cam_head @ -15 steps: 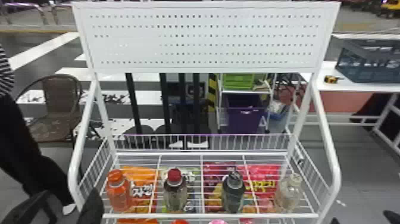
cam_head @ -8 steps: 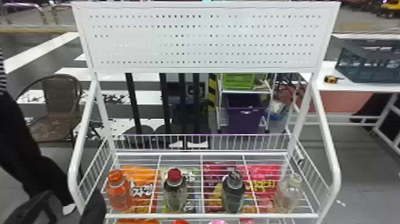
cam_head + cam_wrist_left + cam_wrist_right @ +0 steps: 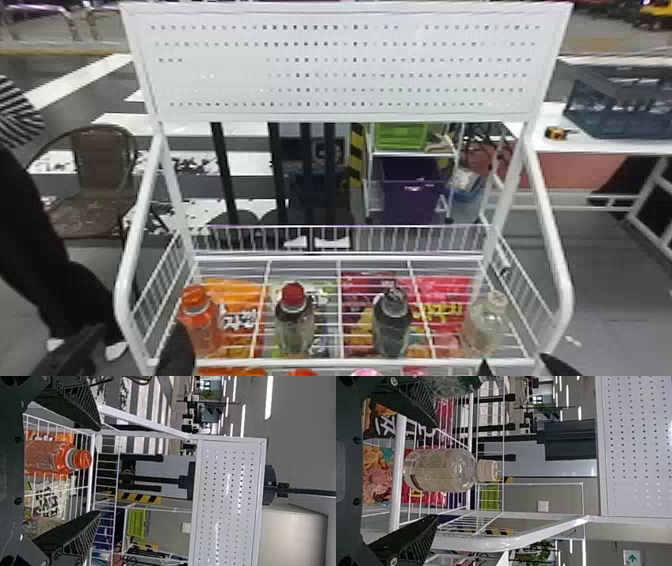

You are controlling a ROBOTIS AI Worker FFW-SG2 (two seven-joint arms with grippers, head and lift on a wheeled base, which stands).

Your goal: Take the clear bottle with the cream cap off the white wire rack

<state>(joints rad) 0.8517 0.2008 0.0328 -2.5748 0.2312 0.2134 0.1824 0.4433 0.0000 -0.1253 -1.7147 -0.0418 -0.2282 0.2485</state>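
1. Right gripper (image 3: 515, 361) up since earlier, at white wire rack's (image 3: 325, 363) front right corner; fingers apart.
2. Left gripper (image 3: 138, 330), front left corner: fingers apart.
3. Clear bottle (image 3: 484, 327) upright near front right corner, printed; yellow-lettered red bag (image 3: 440, 287) near.

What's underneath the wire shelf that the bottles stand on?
Under the wire shelf, an orange bag and a red bag show, among others. The bottles hide parts; what's beneath the bags is covered.

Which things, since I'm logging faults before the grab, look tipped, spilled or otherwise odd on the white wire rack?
Nothing stands out. The orange bottle, red-capped bottle, dark bottle and clear bottle stand upright in a row, caps on, and I see no spill or dent.
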